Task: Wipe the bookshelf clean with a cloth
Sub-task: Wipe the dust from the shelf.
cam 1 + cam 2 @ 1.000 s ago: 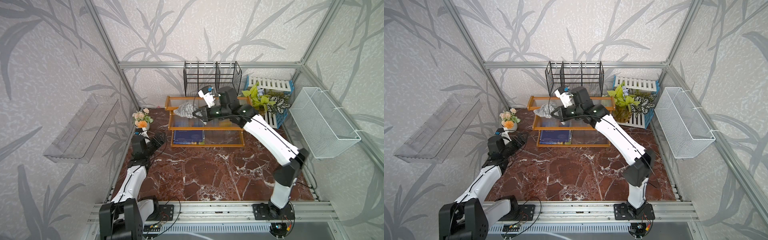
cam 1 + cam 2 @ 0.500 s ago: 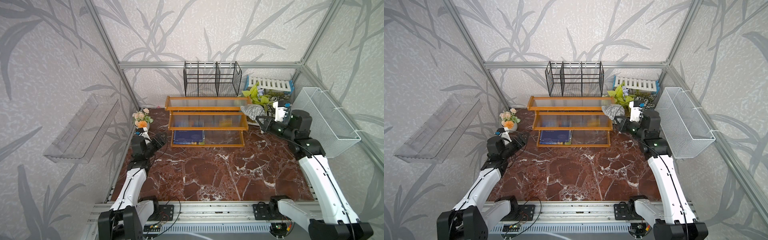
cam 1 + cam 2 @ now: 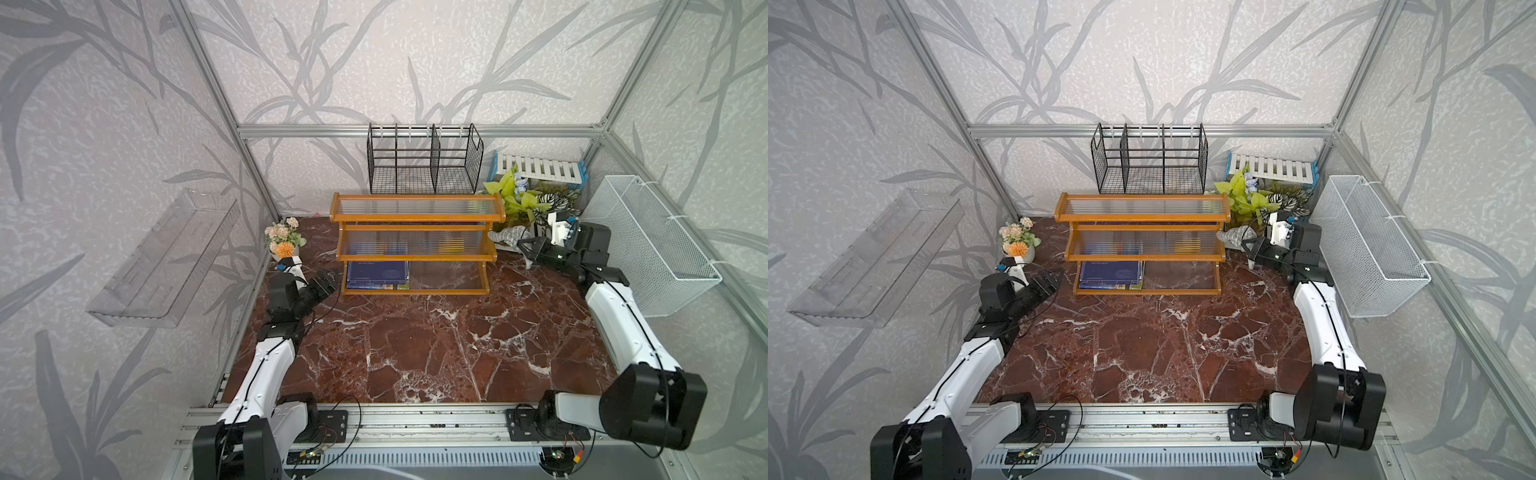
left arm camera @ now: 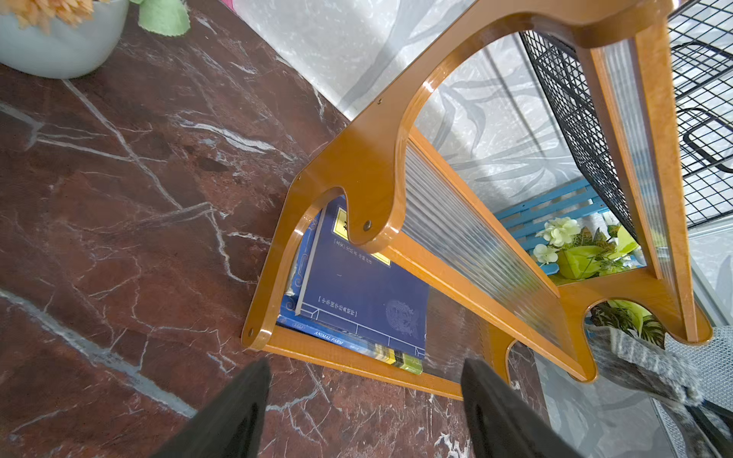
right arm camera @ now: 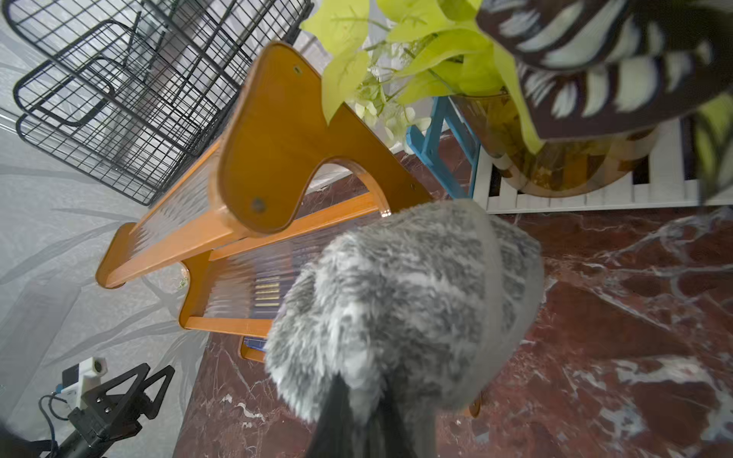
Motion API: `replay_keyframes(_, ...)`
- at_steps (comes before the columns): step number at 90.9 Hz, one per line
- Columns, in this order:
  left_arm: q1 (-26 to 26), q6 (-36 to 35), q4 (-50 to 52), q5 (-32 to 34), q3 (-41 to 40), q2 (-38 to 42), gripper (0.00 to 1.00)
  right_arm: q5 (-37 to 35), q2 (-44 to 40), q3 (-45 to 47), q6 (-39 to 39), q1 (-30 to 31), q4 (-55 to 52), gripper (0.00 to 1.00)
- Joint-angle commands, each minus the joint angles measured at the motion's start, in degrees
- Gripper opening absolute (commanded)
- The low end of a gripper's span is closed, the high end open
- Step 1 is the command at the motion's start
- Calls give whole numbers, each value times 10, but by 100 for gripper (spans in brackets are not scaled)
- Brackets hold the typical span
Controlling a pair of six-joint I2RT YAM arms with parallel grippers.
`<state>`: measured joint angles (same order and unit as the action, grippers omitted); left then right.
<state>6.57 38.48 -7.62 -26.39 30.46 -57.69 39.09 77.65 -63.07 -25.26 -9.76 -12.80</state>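
while my right gripper (image 3: 525, 246) is clamped shut on the grey cloth (image 3: 506, 237), the bookshelf (image 3: 415, 217) lies to the left of it. the cloth hangs just beside the shelf's right end panel, approx level w/ the middle tier; touching or not, i can't tell. shelf's long axis runs side to side along the back of the table (image 3: 415, 340), but the next wipe, i judge, goes along the right end panel. my left gripper (image 3: 325, 283) rests w/ jaws wide apart, empty, near the shelf's left end by the bottom tier.
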Motion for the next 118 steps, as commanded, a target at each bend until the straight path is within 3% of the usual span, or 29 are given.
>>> replay_keyframes(1, -7, -10, -2, 18, 7, -8, 80, 40, 32, -44, -13, -2, 83, 0)
replay_keyframes(16, -15, -6, -11, 30, 9, -23, 81, 54, 105, -81, -31, -2, 135, 0)
replay_keyframes(30, -27, 0, -21, 40, 14, -38, 81, 103, 164, -86, -100, 4, 248, 0)
replay_keyframes(44, -36, -1, -22, 48, 18, -45, 81, 120, 171, -84, -146, 17, 313, 0)
replay_keyframes(63, -41, 1, -35, 49, 15, -57, 81, 99, 153, -100, -135, 20, 301, 0)
replay_keyframes(118, -54, 5, -40, 54, 18, -59, 81, 40, 220, -131, -150, 54, 352, 0)
